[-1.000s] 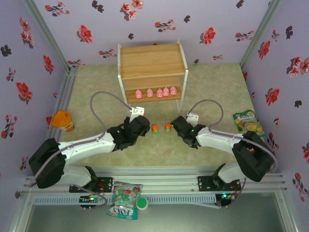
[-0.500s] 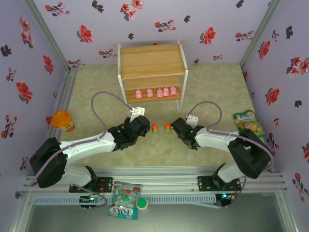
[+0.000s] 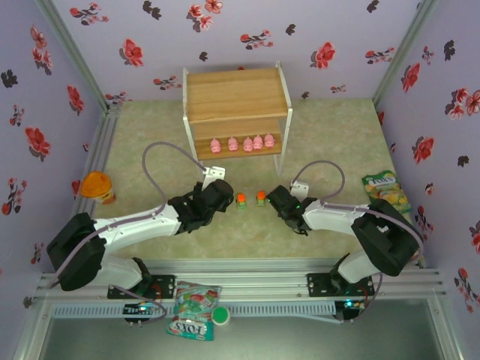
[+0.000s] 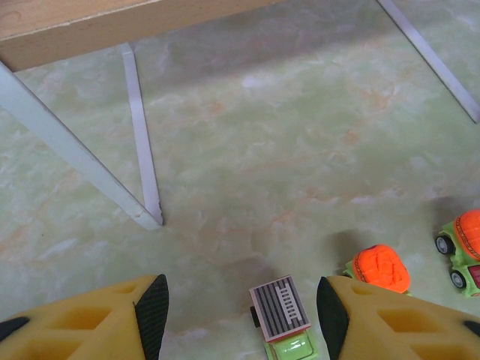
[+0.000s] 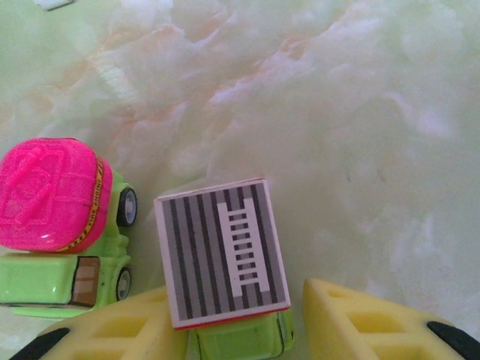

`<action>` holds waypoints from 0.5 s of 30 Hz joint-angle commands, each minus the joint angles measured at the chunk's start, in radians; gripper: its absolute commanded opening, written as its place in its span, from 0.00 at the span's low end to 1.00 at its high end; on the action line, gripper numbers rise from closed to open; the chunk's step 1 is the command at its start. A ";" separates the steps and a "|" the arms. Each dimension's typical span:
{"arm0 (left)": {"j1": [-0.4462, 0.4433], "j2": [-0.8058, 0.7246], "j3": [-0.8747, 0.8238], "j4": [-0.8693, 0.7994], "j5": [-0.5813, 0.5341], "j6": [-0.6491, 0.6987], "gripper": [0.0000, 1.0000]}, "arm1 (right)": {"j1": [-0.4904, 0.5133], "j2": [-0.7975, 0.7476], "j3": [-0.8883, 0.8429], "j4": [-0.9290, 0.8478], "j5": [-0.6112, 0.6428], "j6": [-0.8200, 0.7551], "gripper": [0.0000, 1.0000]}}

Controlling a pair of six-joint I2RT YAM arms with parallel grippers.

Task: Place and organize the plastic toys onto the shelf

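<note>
Yellow left claw (image 4: 241, 309) part open above car (image 4: 282, 315)

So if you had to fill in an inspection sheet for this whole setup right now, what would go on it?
Surface: pale green marbled tabletop; no spills seen.
Job's things: shelf at the far side, five pink pigs in a row on its lower tier; two orange-topped cars on the table between the grippers.
Clutter: orange-lidded jar at left; candy bag at right; second candy bag by the near rail.
Grippers: left gripper open over a striped-roof car; right gripper open around another striped car, orange-topped car beside it.
Cables: grey cable looping from each wrist, off the toys.
Surroundings: lilac flowered walls.
</note>
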 commanded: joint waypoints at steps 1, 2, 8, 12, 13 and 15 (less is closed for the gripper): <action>0.007 0.017 0.014 -0.002 0.002 -0.013 0.59 | -0.007 0.000 -0.005 0.028 0.026 -0.031 0.44; 0.008 0.017 0.014 -0.003 0.003 -0.013 0.59 | -0.007 0.003 -0.002 0.032 0.025 -0.042 0.44; 0.009 0.017 0.015 -0.003 0.002 -0.011 0.59 | -0.009 0.030 0.009 0.043 0.030 -0.081 0.45; 0.010 0.015 0.015 -0.003 0.004 -0.011 0.59 | -0.009 0.044 0.006 0.048 0.030 -0.092 0.44; 0.010 0.017 0.013 -0.003 0.006 -0.011 0.59 | -0.008 0.046 0.005 0.050 0.029 -0.095 0.44; 0.012 0.019 0.014 -0.002 0.009 -0.012 0.59 | -0.008 0.050 0.004 0.051 0.034 -0.100 0.44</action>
